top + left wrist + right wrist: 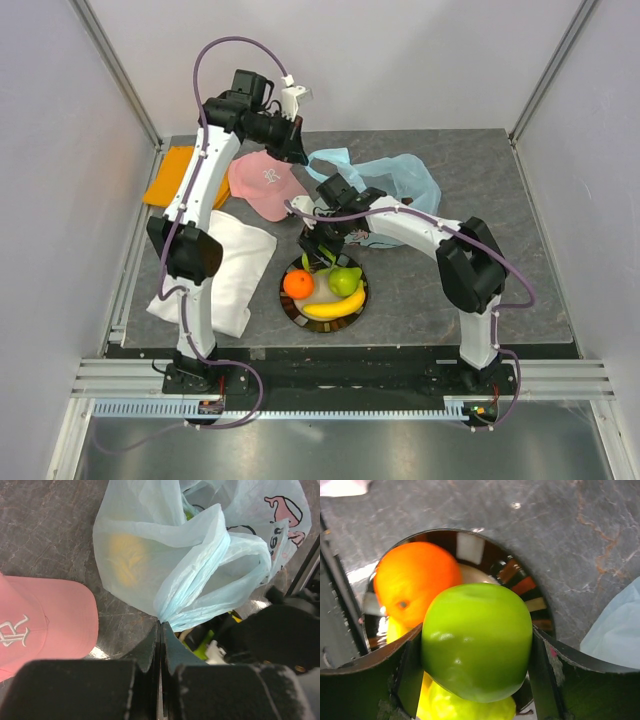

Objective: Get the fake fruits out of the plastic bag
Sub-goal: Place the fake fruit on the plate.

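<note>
Though obscured overhead, green apple (476,640) in right pincer (476,680), over plate (521,586)

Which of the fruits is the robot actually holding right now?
The green apple, clamped in the right gripper over the plate; orange, pear and banana lie loose on it.

The surface (450,290) I work over is a dark grey slab, veined like stone. At its far left corner lies a flat orange sheet (170,185). Just right of that is a pink cap (265,185) with white lettering. A white folded cloth (235,265) lies on the near left. The plastic bag (400,180), light blue and crumpled, lies at the far middle, to the right of the cap. A round dark plate (300,318) sits near the middle front, just right of the white cloth.
</note>
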